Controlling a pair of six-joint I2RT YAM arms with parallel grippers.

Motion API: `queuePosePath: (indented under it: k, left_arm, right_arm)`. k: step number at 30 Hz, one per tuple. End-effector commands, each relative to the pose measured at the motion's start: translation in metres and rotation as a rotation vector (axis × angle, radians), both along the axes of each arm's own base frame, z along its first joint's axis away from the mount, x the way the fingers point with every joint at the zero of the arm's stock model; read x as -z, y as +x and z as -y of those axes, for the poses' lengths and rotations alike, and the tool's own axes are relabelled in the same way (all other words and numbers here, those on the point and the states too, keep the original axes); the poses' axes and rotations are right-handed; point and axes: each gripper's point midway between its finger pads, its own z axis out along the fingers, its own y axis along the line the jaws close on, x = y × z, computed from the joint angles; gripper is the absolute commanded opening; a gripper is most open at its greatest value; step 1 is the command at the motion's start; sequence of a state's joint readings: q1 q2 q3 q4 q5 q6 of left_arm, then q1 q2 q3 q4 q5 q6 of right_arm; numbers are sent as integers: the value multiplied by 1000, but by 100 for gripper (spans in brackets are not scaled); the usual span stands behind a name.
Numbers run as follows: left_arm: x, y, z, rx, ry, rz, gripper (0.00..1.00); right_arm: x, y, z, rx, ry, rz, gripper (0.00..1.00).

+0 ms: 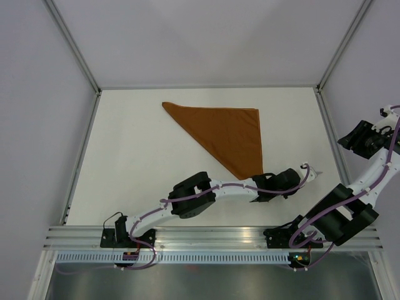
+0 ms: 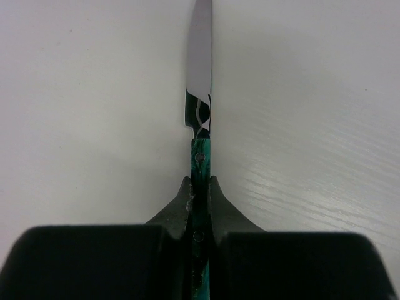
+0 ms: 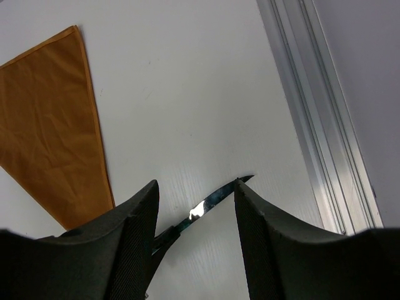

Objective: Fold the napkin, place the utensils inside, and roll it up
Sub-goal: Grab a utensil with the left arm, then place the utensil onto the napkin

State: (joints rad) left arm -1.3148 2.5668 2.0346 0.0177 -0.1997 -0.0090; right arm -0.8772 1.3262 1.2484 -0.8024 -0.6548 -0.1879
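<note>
The rust-orange napkin [image 1: 228, 134] lies folded into a triangle on the white table, its point toward the near right; it also shows in the right wrist view [image 3: 50, 125]. My left gripper [image 1: 300, 177] reaches right past that point and is shut on the teal handle of the knife [image 2: 201, 156], the only one of the utensils in view. The silver blade [image 1: 317, 172] sticks out ahead of the jaws [image 2: 200, 185], just over the table. My right gripper [image 1: 353, 140] hangs high at the right edge, open [image 3: 195, 187], looking down on the knife [image 3: 206, 203].
An aluminium rail [image 3: 325, 156] runs along the table's right edge, close to the knife's tip. Frame posts [image 1: 78, 50] stand at the back corners, and a slotted rail [image 1: 206, 236] carries the arm bases at the front.
</note>
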Motion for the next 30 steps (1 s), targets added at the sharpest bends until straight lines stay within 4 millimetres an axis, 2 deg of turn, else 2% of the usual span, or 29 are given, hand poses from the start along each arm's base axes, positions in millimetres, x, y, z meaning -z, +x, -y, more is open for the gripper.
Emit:
queuePosePath:
  k: [1,7,14,16,17,20,25,26,27,28,29,30]
  left_arm:
    - [-71,4,12,32,-108,40,2]
    - [-118,4,15,45,-193,53,2]
    - [-154,8,11,22,-263,38,2]
    - [-159,16,4,-20,-272,29,2]
    - [-168,22,-2,-56,-284,36,2]
    - [-171,34,-18,-149,-297,6,2]
    - [-183,71,-70,-450,-356,-55,2]
    - [-177,82,-85,-526,-349,-51,2]
    - [-172,84,-94,-576,-350,-80,2]
    - [-179,89,-104,-621,-368,-83,2]
    - [-171,96,-120,-690,-348,-69,2]
    - [-177,99,-129,-738,-376,-85,2]
  right_arm:
    - [-11,-1,-3,-8,-21,35,57]
    - [-10,-1,-2,-5,-26,40,57]
    - [-9,-1,0,-7,-42,38,57]
    - [-11,1,0,-9,-46,46,57]
    - [-12,1,1,-10,-48,47,57]
    - [-13,4,3,-19,-53,51,57]
    - [-14,12,8,-50,-43,58,57]
    - [-11,13,9,-59,-38,51,57]
    - [-14,15,9,-67,-39,57,57]
    - [-13,16,8,-78,-39,56,57]
    - [-12,18,8,-88,-41,52,57]
    - [-12,21,5,-102,-50,46,57]
